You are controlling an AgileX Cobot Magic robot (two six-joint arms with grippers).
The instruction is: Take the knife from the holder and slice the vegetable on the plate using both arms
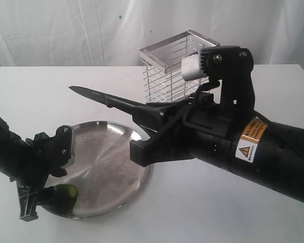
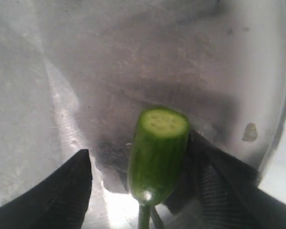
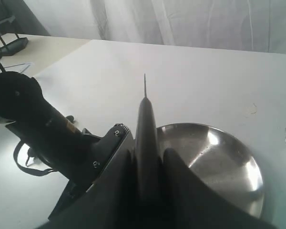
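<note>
The vegetable (image 2: 158,152), a green chilli with one flat cut end, lies at the near-left rim of the steel plate (image 1: 109,162). My left gripper (image 2: 140,148) stands open around it: one finger (image 2: 219,183) is against the chilli, the other (image 2: 57,191) is apart from it. In the exterior view the vegetable (image 1: 69,191) peeks out beside that gripper (image 1: 43,195). My right gripper (image 3: 148,157) is shut on the black knife (image 3: 146,119). It holds the knife (image 1: 91,94) above the plate's far side, tip pointing left. The wire holder (image 1: 172,68) stands behind.
The right arm (image 1: 253,147) fills the exterior view's right half, in front of the holder. A small pale fleck (image 2: 250,132) lies on the plate near its rim (image 2: 281,119). White table (image 1: 192,212) surrounds the plate; a white curtain hangs behind.
</note>
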